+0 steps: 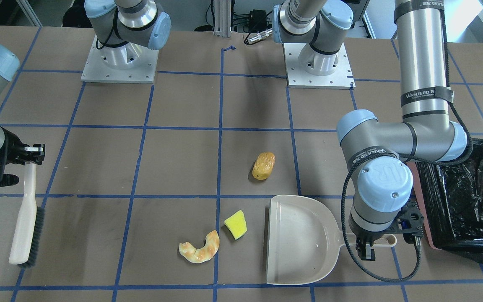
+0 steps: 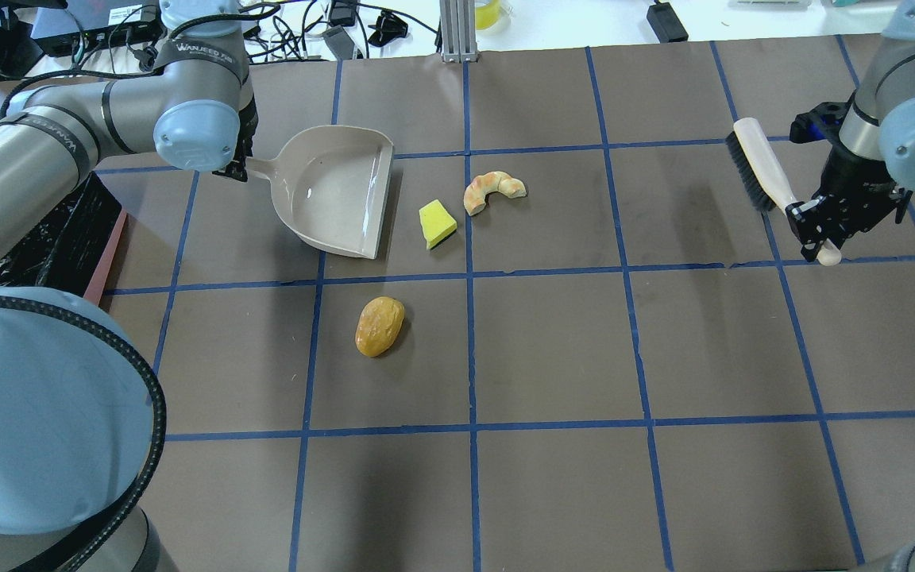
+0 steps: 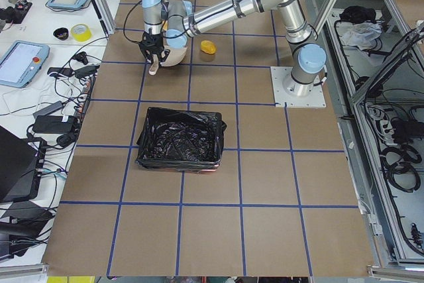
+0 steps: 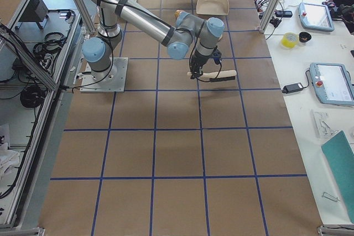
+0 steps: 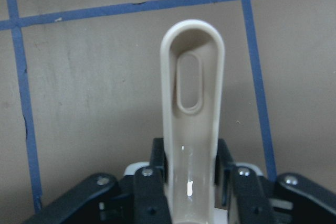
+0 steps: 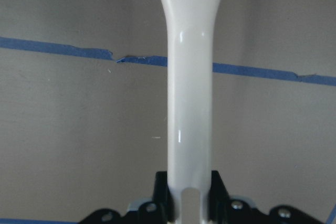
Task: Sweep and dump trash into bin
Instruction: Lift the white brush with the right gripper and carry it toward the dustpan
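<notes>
My left gripper [image 1: 367,249] [image 2: 233,168] is shut on the handle [image 5: 193,103] of the beige dustpan [image 1: 304,239] [image 2: 338,191], which is held up above the table. The yellow sponge wedge [image 1: 236,224] [image 2: 436,223] and the pale croissant [image 1: 200,248] [image 2: 493,191] lie just off the pan's open edge. The golden-brown bread roll [image 1: 263,165] [image 2: 380,326] lies apart, nearer the robot. My right gripper [image 1: 32,153] [image 2: 815,226] is shut on the white handle [image 6: 190,77] of the brush [image 1: 25,222] [image 2: 755,163], far from the trash.
The pink bin with its black bag [image 1: 463,201] [image 2: 52,230] [image 3: 179,138] stands on the left arm's side, just beyond the dustpan handle. The two arm bases [image 1: 120,63] [image 1: 319,63] are at the robot's edge. Blue tape lines grid the brown table.
</notes>
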`<state>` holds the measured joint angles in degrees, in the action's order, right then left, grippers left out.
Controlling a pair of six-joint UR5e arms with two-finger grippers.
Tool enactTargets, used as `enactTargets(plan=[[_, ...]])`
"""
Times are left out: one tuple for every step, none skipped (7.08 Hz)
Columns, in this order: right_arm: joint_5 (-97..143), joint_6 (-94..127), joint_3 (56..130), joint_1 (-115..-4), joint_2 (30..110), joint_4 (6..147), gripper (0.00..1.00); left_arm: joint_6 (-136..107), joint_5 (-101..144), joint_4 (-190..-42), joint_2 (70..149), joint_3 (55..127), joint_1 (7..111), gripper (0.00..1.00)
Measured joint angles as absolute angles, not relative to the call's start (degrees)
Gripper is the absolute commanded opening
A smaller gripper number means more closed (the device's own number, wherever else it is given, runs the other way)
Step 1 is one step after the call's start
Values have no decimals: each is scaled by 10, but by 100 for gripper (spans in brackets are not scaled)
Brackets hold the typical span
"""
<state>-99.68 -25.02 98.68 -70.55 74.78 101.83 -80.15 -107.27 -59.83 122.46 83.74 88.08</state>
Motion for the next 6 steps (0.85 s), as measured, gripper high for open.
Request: enactTargets(plan=[[-996,-204,973,-731,754,988,0,-811,-1107,-615,1228,837,888,0],[-995,-145,967,-767,761,968,0,-828,-1131,-624,1232,836,892,0],[-989,-83,965,-809,764,957,0,-850,-1143,-627,1238,835,897,0],[-973,-23,965,-848,762,953,0,-865,-1147,-628,1243,830,902,0],[-947,20,965,-879,758,953,0,-878,-1148,-628,1250,825,905,0],[-925,39,967,-895,752,954,0,-891,-1149,-626,1256,822,909,0]])
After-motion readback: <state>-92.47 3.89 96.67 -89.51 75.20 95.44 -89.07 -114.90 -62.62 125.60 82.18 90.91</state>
